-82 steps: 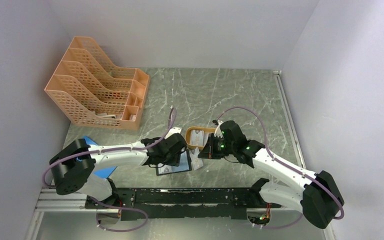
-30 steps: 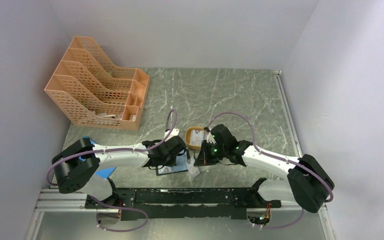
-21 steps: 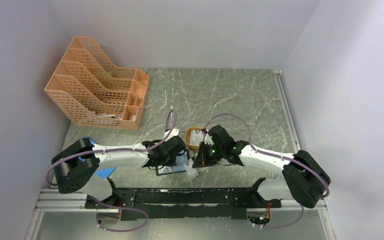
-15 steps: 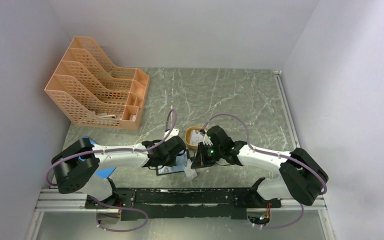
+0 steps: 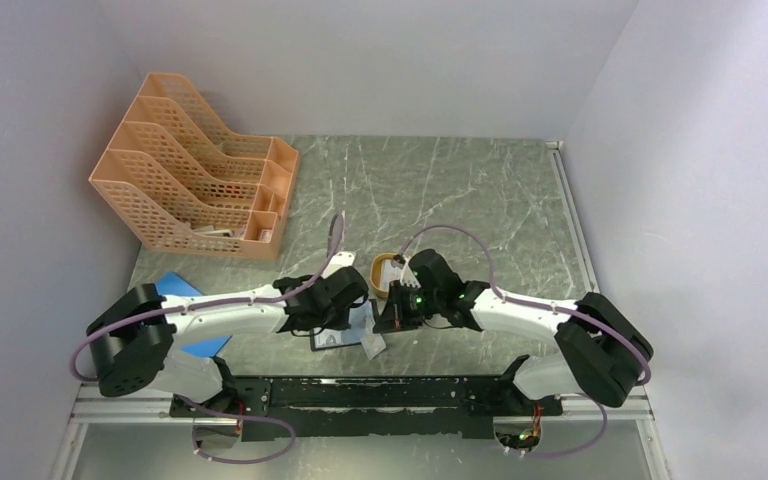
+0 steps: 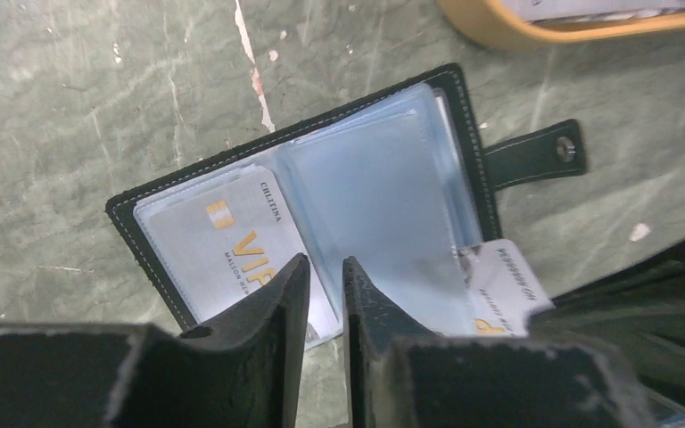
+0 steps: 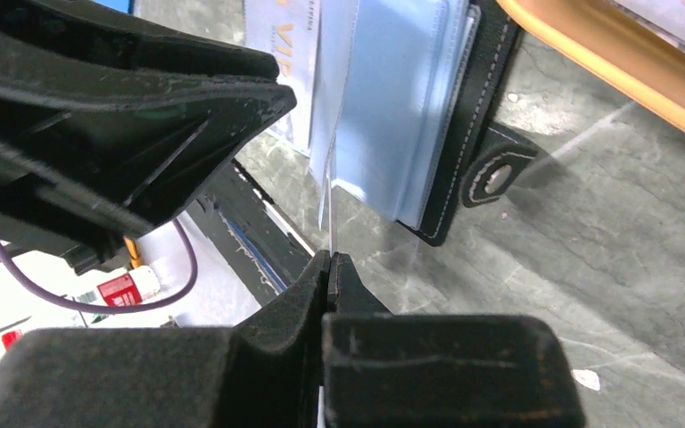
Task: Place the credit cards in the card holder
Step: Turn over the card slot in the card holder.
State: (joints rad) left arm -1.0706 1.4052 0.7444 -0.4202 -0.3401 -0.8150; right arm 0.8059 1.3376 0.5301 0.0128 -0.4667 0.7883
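Note:
The black card holder [image 6: 464, 134] lies open on the table, showing clear pockets and a snap tab [image 6: 535, 153]. One credit card [image 6: 232, 250] sits in its left pocket. My left gripper [image 6: 323, 263] is over the holder's near edge, jaws almost together, with nothing seen clamped. My right gripper [image 7: 328, 259] is shut on another credit card [image 6: 499, 285], seen edge-on [image 7: 330, 209], its far corner at the mouth of the right clear pocket. In the top view both grippers [image 5: 345, 318] [image 5: 380, 325] meet over the holder [image 5: 332, 341]. More cards lie in the orange tray [image 5: 392, 272].
The orange oval tray [image 6: 499, 27] stands just beyond the holder. A peach file organizer [image 5: 195, 180] is at the back left. A blue sheet [image 5: 185, 300] lies under my left arm. The table's near edge and rail [image 5: 360, 390] are close behind the grippers.
My right gripper has carried its card left and down from beside the tray to the holder's right pocket. My left arm's elbow has swung outward, while its gripper stays at the holder.

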